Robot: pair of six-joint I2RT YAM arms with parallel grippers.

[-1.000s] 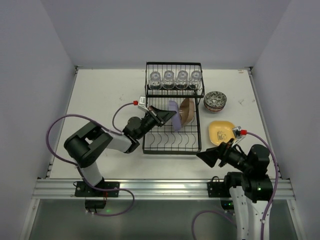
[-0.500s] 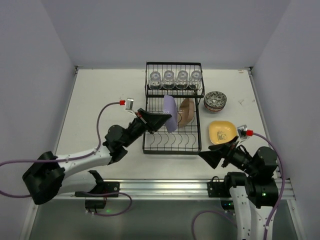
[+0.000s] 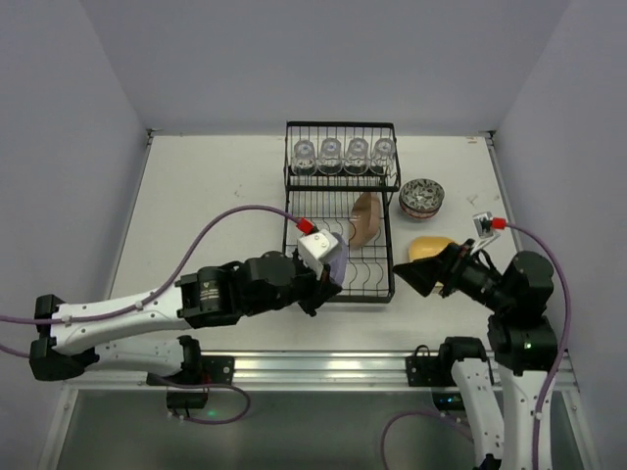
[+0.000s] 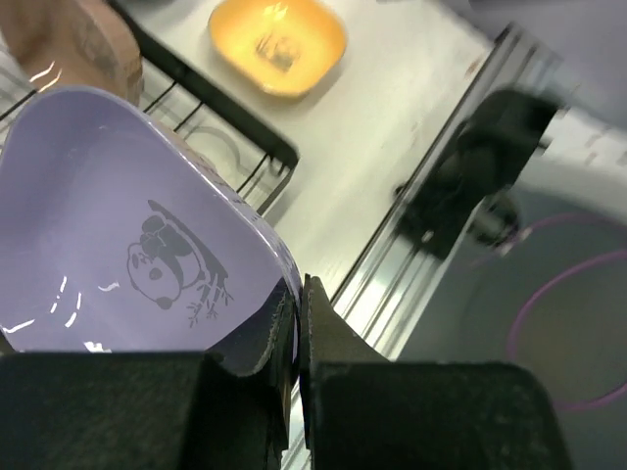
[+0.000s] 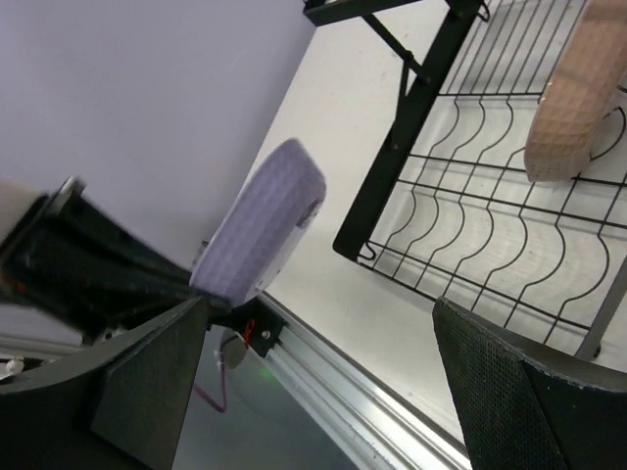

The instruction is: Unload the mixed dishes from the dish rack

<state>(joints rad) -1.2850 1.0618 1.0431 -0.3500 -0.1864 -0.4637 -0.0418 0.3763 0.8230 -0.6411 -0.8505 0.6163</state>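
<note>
In the left wrist view, the left gripper is covering the lower rim of the purple plate pinched in it, and the picture's left edge is cutting that plate off. Beyond the gripper, the brown plate is running out at the top corner, and the yellow plate is losing its far rim to the top edge. To the gripper's right, a dark shape is blurring past recognition. From above, the wrist camera is partly hiding those jaws, and the right gripper is masking part of the yellow plate. The bowls beyond it are showing too small to count.
</note>
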